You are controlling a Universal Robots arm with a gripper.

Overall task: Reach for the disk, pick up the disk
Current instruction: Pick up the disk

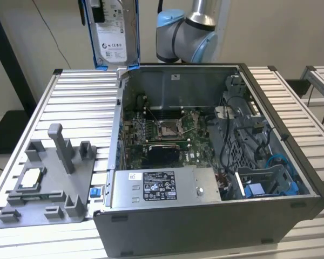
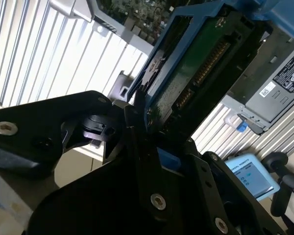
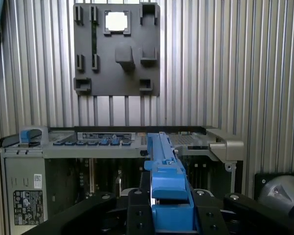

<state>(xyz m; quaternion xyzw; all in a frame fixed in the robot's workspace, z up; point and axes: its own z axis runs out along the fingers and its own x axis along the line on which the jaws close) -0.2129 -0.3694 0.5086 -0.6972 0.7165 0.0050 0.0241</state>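
The flat silver-grey hard drive in its bright blue plastic carrier frame, the disk (image 1: 114, 38), hangs upright in the air above the rear corner of the open grey metal computer case (image 1: 167, 237), on the exterior view's left. Its white printed label faces the camera and its lower edge is just above the case's rim. The black gripper (image 2: 157, 132) is clamped on the disk. In the second wrist view its fingers (image 2: 133, 120) press on one end of the carrier, with the drive's green circuit board and connector row turned to the camera. In the first wrist view the disk (image 3: 161, 161) shows edge-on as a blue strip rising from between the black gripper (image 3: 169, 200) parts, over the case wall (image 3: 19, 147).

The grey and light-blue jointed robot arm (image 1: 186, 32) stands behind the case's back wall. Inside the case lie a green motherboard (image 1: 162, 129) and, against the front wall, a silver boxed power supply (image 1: 162, 189) with a label.

Beside the case, to the exterior view's left, a dark grey plastic fixture plate (image 1: 48, 178) rests on the ribbed aluminium table (image 1: 75, 102), holding a small square silver chip (image 1: 31, 178) in one recess.
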